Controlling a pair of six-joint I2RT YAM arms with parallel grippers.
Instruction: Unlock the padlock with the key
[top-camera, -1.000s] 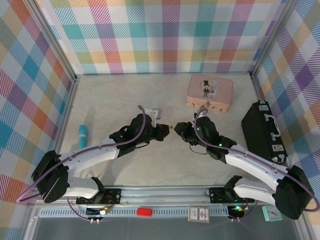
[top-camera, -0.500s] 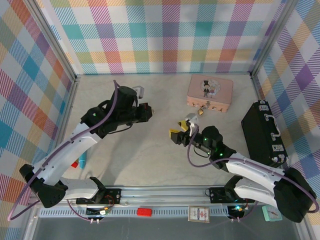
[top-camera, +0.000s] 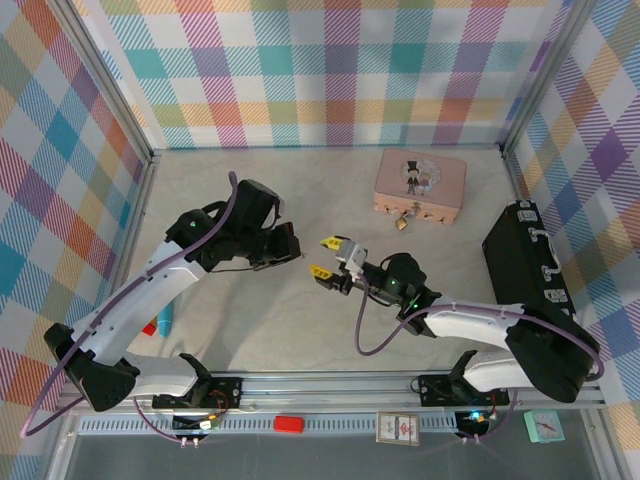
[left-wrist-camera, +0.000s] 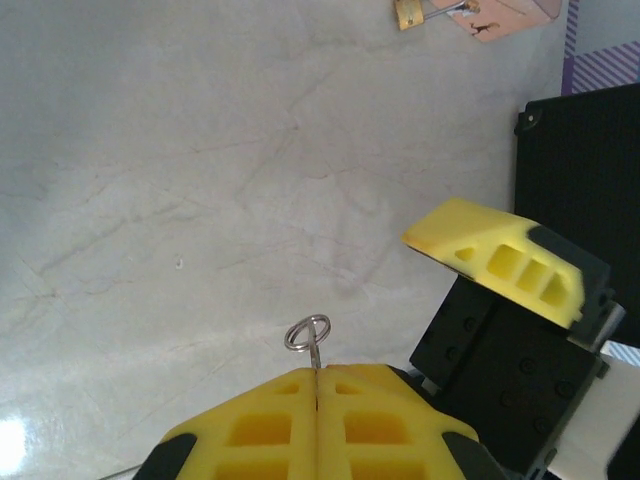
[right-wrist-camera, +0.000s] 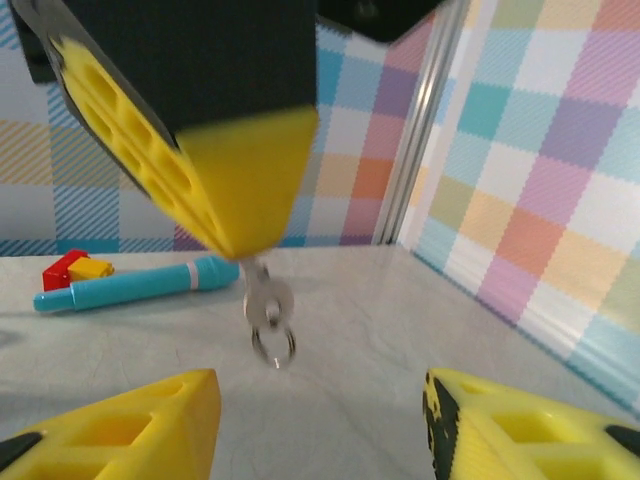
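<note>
Left tool (left-wrist-camera: 318, 374) clenched on the small dark grey metal key (left-wrist-camera: 315, 356), well left of the pink rectangular tin (top-camera: 420, 185); right tool (top-camera: 325, 257) released, nearer the tin, facing the key; tiny brass padlock (top-camera: 402, 221) on the bench (top-camera: 260, 320) at the tin's near edge

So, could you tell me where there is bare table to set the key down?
The table is bare beyond the left hand, left of the pink tin, and on the near strip between the arms. Crowded: mid-table, where the left hand holding the key faces the open right hand, and around the padlock at the tin's front.
</note>
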